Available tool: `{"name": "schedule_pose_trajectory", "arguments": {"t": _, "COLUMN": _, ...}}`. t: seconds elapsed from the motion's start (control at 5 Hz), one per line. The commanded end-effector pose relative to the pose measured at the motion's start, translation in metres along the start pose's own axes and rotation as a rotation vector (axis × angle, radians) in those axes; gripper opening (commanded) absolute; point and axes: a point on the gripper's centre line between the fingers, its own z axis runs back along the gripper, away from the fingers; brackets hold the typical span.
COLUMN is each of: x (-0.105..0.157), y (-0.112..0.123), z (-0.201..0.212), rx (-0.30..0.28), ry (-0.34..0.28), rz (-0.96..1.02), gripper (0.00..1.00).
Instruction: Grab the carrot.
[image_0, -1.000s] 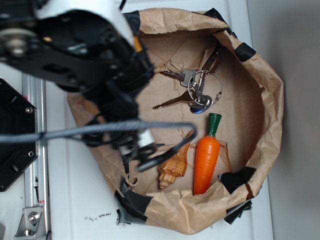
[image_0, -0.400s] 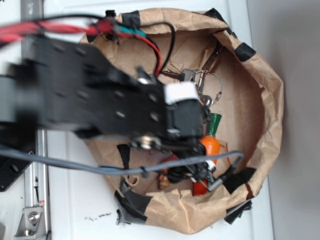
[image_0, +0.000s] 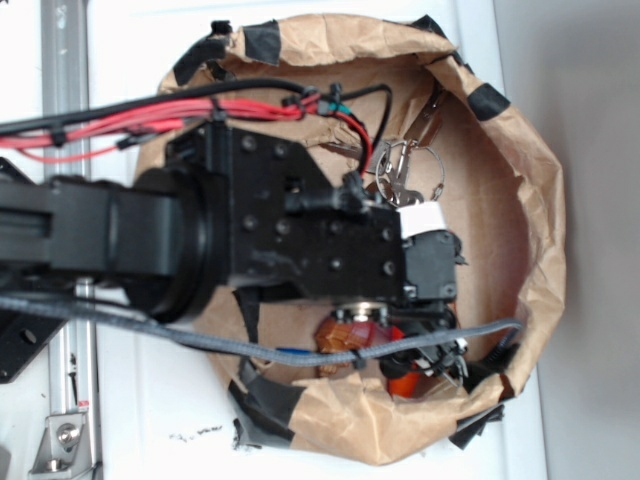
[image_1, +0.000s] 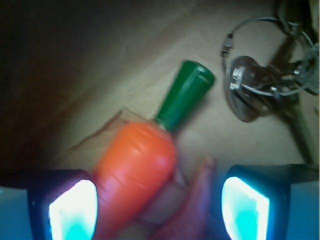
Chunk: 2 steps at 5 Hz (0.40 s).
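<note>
The tool (image_1: 160, 205) hangs spread wide over the carrot (image_1: 137, 165), which lies on the floor of the paper bag (image_0: 540, 200) nearer one finger (image_1: 72, 207). Closing off-centre could squirt the glossy carrot sideways or pinch the shell (image_0: 350, 335) beside it.

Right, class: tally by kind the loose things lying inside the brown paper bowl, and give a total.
Glossy orange plastic toy carrot with green stem: 1
Tan ridged spiral seashell: 1
Bunch of metal keys on rings: 1
Total: 3
</note>
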Motion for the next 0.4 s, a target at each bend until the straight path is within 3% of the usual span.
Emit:
{"name": "schedule_pose_trajectory", "arguments": {"t": 0.0, "x": 0.0102, "y": -0.002, "z": -0.0148, "rx": 0.007, "ry": 0.048, "rz": 0.0, "gripper": 1.0}}
{"name": "schedule_pose_trajectory", "arguments": {"t": 0.2, "x": 0.0062, "y": 0.0056, "z": -0.0182, "rx": 0.014, "ry": 0.076, "rz": -0.004, "gripper": 0.0}}
